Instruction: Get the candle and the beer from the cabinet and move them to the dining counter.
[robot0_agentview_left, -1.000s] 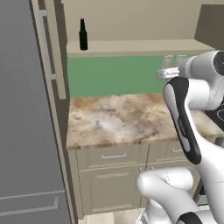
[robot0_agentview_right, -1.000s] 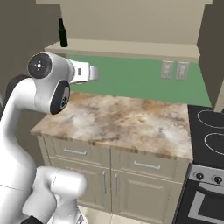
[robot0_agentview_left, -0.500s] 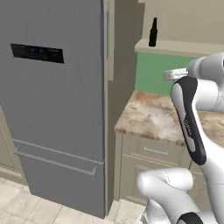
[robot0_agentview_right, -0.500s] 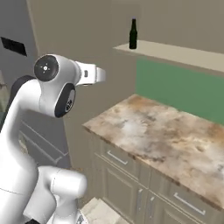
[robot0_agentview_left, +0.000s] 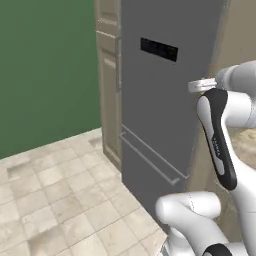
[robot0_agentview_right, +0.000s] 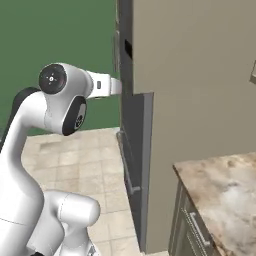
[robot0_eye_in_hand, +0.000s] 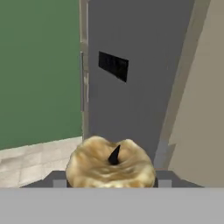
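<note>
Candle (robot0_eye_in_hand: 110, 164): squat tan-gold lump with a short dark wick, seen in the hand view, seated between the two dark finger tips of the gripper (robot0_eye_in_hand: 109, 180) and clamped there at its lower sides. Carried in the air at the end of the arm, off every surface.

Gripper state: closed on the candle, jaws part-way apart around its wide body.

Surroundings: tall grey fridge (robot0_agentview_left: 165, 100) with a small black panel (robot0_eye_in_hand: 113, 66) straight ahead of the hand; narrow beige cupboard (robot0_agentview_left: 108, 85) just beside the fridge on its far side; green wall (robot0_agentview_left: 47, 70) beyond; pale tiled floor (robot0_agentview_left: 55, 200) below. Marbled stone worktop (robot0_agentview_right: 225, 190) with beige drawers under it at the right of the right base view, not the place meant for delivery. Dining counter outside these pictures.

Handling, judged: probably light, short and wide, so little tendency to tip in the grip. Waxy surface likely somewhat slippery and soft enough to dent under hard squeezing; moderate pressure advised. Best hold: across the widest part of the body, low down, as at present; wick and lumpy top rim best left untouched. Level carriage and a flat set-down on its base recommended.

Task stage, judged: candle in transit; bottle not yet delivered.
</note>
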